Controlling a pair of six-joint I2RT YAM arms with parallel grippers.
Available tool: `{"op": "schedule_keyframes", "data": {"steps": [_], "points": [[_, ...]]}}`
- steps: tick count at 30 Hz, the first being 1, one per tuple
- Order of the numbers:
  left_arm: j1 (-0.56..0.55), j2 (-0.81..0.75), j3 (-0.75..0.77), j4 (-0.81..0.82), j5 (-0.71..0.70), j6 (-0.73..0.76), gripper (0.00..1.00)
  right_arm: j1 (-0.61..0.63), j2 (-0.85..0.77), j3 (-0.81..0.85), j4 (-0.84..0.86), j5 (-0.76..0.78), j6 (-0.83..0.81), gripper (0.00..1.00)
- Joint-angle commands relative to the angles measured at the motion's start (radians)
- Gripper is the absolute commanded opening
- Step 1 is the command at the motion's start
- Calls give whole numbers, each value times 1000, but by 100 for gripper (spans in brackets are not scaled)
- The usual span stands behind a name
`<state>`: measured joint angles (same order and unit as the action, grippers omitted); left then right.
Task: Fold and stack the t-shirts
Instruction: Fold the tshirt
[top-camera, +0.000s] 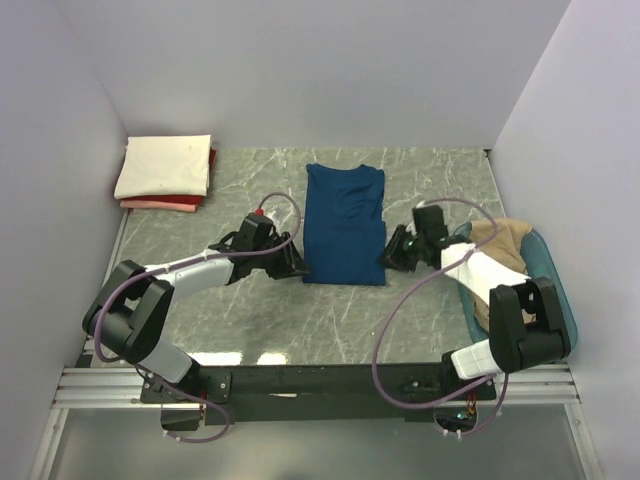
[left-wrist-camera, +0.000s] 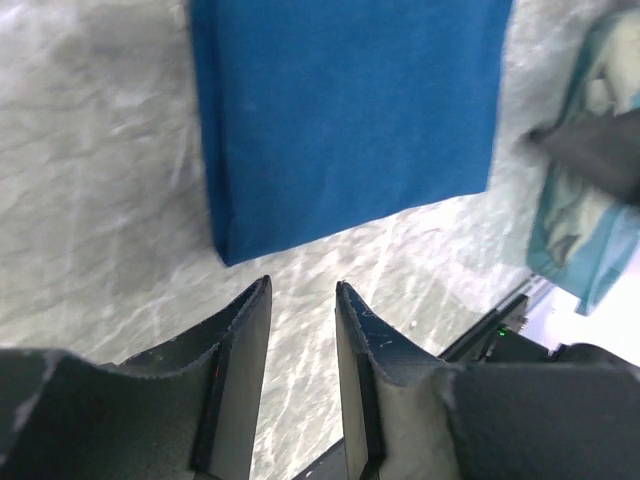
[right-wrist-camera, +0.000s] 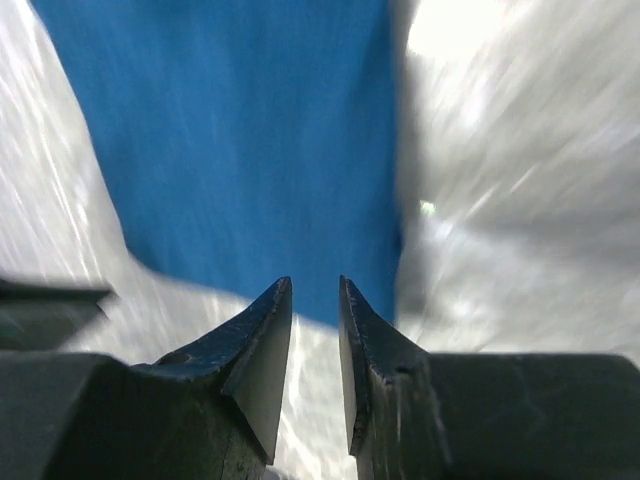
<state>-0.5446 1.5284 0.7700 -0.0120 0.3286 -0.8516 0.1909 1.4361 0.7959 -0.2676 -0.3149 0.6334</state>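
A dark blue t-shirt (top-camera: 345, 222) lies folded into a long strip in the middle of the table; it also shows in the left wrist view (left-wrist-camera: 340, 110) and the right wrist view (right-wrist-camera: 240, 140). My left gripper (top-camera: 297, 266) is open and empty just left of its near left corner. My right gripper (top-camera: 388, 254) is open and empty just right of its near right corner. A folded cream t-shirt (top-camera: 163, 165) lies on a red/pink one (top-camera: 170, 204) at the far left corner. A tan t-shirt (top-camera: 505, 250) lies in the tub.
A teal plastic tub (top-camera: 553, 290) stands at the right edge, under my right arm. Pale walls close the table at the left, back and right. The arm bases and a black rail (top-camera: 320, 382) line the near edge.
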Motion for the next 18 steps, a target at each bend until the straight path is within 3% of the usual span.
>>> {"op": "schedule_keyframes", "data": {"steps": [1, 4, 18], "points": [[-6, -19, 12, 110, 44, -1, 37, 103, -49, -66, 73, -3, 48, 33], [-14, 25, 49, 110, 38, 2, 36, 165, -14, -61, 84, 37, 74, 33], [-21, 158, 6, 83, -59, 3, 29, 142, 0, -204, 119, 88, 71, 31]]}}
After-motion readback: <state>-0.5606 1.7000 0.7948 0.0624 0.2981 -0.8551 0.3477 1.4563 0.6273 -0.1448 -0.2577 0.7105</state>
